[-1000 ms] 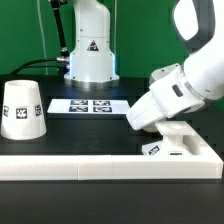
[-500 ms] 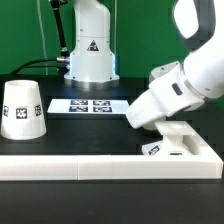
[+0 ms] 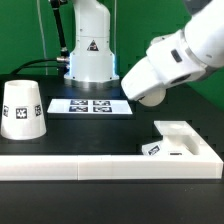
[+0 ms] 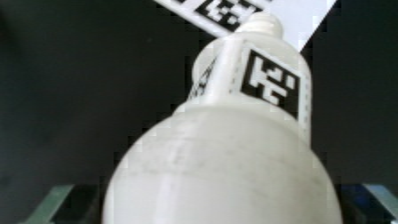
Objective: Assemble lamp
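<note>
The white bulb (image 4: 231,130) fills the wrist view, its tagged neck pointing away from the camera and its round body between the dark fingers at the frame's lower corners. My gripper (image 4: 214,205) is shut on it. In the exterior view the gripper (image 3: 143,93) hangs above the table, left of the flat square base (image 3: 184,136); the bulb shows beneath the hand there. The base lies against the rail at the exterior view's right. The cone shade (image 3: 22,108) stands upright at the exterior view's left.
The marker board (image 3: 92,105) lies mid-table and also shows in the wrist view (image 4: 228,10) beyond the bulb's neck. The long white border rail (image 3: 90,166) runs along the front. The white robot pedestal (image 3: 88,50) stands at the back.
The arm has risen from the base, so the base is now uncovered. The shade and base have not moved.
</note>
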